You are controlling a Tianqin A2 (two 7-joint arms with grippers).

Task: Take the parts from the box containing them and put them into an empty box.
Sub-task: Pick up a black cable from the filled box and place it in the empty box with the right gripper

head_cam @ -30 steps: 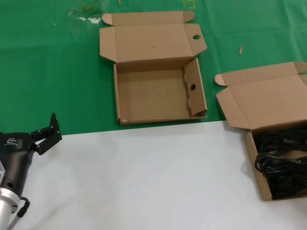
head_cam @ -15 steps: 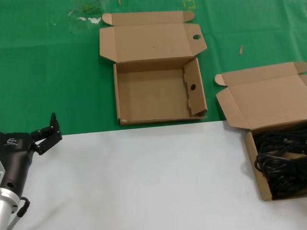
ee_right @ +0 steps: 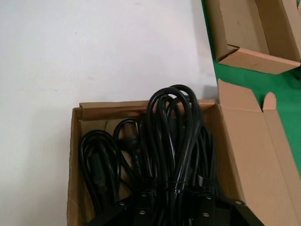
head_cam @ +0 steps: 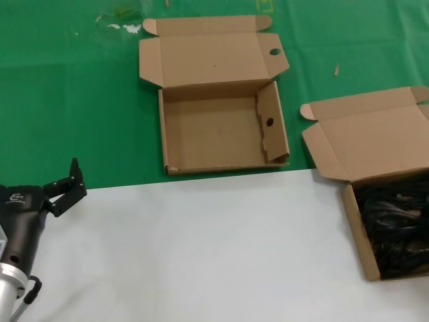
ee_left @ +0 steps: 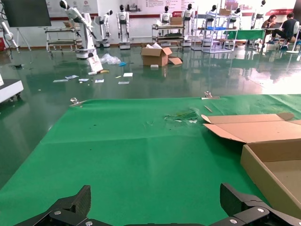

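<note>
Although the right gripper (ee_right: 176, 212) does not appear in the head view, its own wrist view catches the dark finger bases at the frame edge, with a bundle of cords (ee_right: 171, 141) rising between them; the fingertips are cut off, so I cannot tell whether they are closed on the bundle or merely standing around it. The cords fill the full box (ee_right: 73, 160), several black loops overlapping so that single cords are hard to separate, and one plug end can just be made out among them. From the head, this box (head_cam: 356, 231) sits at the right edge on the white table (head_cam: 201, 248), partly out of frame, its lid (head_cam: 365, 137) laid back over the green cloth (head_cam: 67, 100); the cords (head_cam: 395, 228) inside read only as a dark tangle.

The empty box (head_cam: 221, 134) lies on the green cloth well apart from the full one, lid folded back, a round hole visible in a lid flap and another in the side wall.

The left gripper (head_cam: 64, 188) waits low at the left, over the far edge of the white table where it meets the cloth, fingers spread apart and holding nothing. In its wrist view the two fingertips (ee_left: 75, 205) stand wide at the frame edge, and a corner of the empty box (ee_left: 270, 165) shows beyond them, cut off
</note>
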